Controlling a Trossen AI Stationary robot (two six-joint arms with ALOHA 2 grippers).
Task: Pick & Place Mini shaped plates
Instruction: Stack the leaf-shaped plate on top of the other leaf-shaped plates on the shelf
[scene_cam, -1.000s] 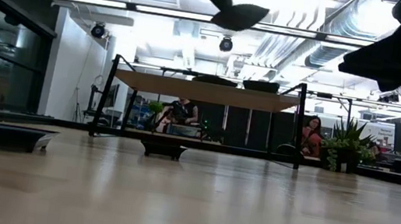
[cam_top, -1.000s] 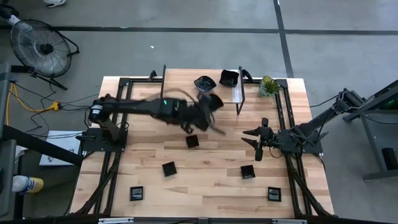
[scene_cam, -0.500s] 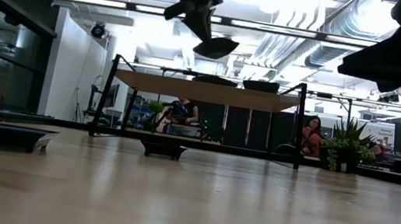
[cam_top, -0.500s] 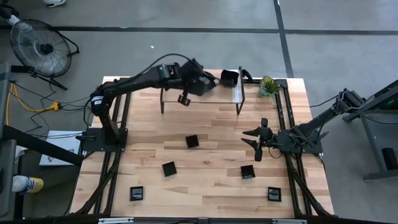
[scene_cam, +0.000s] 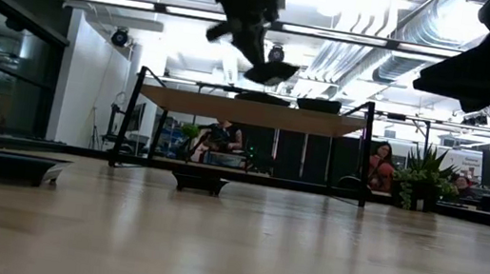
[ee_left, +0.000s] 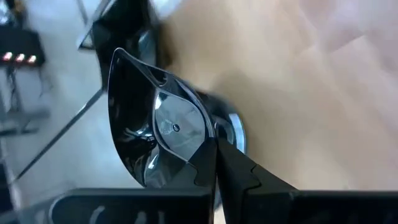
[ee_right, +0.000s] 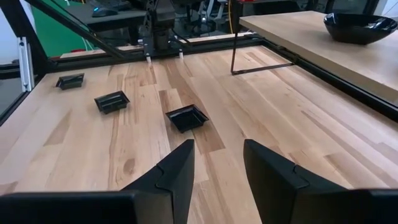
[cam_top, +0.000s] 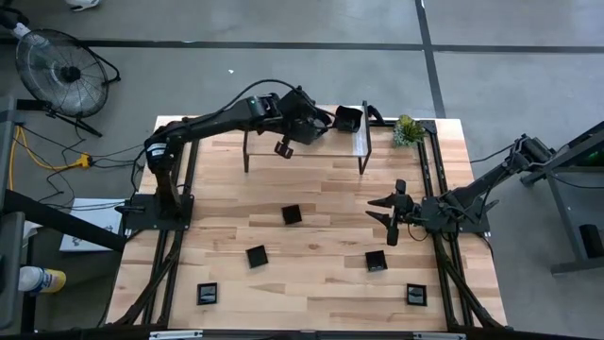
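The left gripper (cam_top: 310, 126) had swung its pinched leaf-shaped plate (ee_left: 158, 134) over the raised shelf (cam_top: 260, 123); release seemed near. The right gripper (cam_top: 388, 215) waited, fingers spread.

Overhead, table-level, two wrists — shared table (cam_top: 321, 217).

Workshop room being shown around a wooden table (cam_top: 321, 217)

A grey floor (cam_top: 283, 71) is being crossed by dark lines, a fan (cam_top: 58, 71) is standing beside the table, and ceiling lights (scene_cam: 129, 3) are glowing above seated people (scene_cam: 379, 166) beyond.
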